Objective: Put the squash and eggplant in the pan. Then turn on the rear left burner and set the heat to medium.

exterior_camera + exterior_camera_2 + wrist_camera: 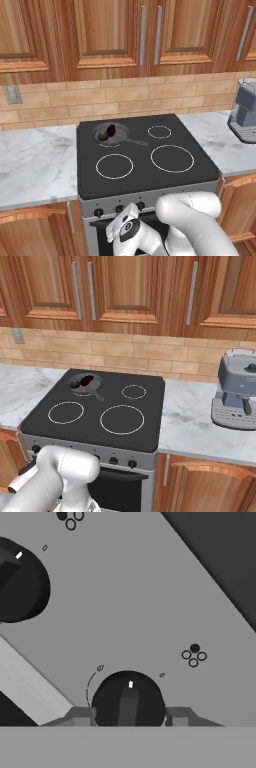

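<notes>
The dark grey pan (121, 141) sits at the back left of the black cooktop and covers the rear left burner. Inside it lie the round green squash (103, 135) and, touching it, the dark purple eggplant (111, 130). The right base view shows the same pan (93, 389), squash (75, 383) and eggplant (87, 380). My gripper (128, 716) is low at the stove's front panel, shut on a black control knob (127, 697), one finger on each side. The knob's white mark points up in the hand view.
A second black knob (17, 582) is to the upper left on the grey panel. Three white burner rings lie bare on the cooktop (172, 158). A grey coffee machine (237, 393) stands on the right marble counter. Wooden cabinets hang above.
</notes>
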### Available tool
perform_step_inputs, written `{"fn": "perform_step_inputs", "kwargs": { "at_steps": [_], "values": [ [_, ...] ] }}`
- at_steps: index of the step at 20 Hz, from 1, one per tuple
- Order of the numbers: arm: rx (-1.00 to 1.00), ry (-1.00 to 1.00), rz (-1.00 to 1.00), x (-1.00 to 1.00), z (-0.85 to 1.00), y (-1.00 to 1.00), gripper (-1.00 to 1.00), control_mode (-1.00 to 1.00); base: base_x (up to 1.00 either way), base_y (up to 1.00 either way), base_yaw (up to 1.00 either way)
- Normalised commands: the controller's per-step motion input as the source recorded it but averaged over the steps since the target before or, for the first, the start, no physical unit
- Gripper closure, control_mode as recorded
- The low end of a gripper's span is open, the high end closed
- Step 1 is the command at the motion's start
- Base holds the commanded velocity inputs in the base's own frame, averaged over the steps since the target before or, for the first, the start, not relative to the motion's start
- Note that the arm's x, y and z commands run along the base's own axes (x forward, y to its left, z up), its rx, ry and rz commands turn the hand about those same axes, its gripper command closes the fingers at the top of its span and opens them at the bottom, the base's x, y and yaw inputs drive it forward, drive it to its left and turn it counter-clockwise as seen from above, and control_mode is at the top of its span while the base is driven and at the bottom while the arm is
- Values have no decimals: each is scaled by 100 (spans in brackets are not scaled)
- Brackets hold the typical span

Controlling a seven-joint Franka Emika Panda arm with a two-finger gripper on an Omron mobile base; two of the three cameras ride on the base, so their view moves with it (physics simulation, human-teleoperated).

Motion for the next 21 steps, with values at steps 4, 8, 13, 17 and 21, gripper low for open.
{"fn": "perform_step_inputs", "kwargs": {
  "at_steps": [4,8,13,17,21],
  "values": [
    [-14,0,0,0,0,-5,100,-100,0,0,0],
    [-13,0,0,0,0,-2,100,-100,0,0,0],
    [-12,0,0,1,0,-5,100,-100,0,0,0],
    [-13,0,0,2,0,-6,100,-100,0,0,0],
    [-12,0,0,1,0,-7,100,-100,0,0,0]
  ]
}}
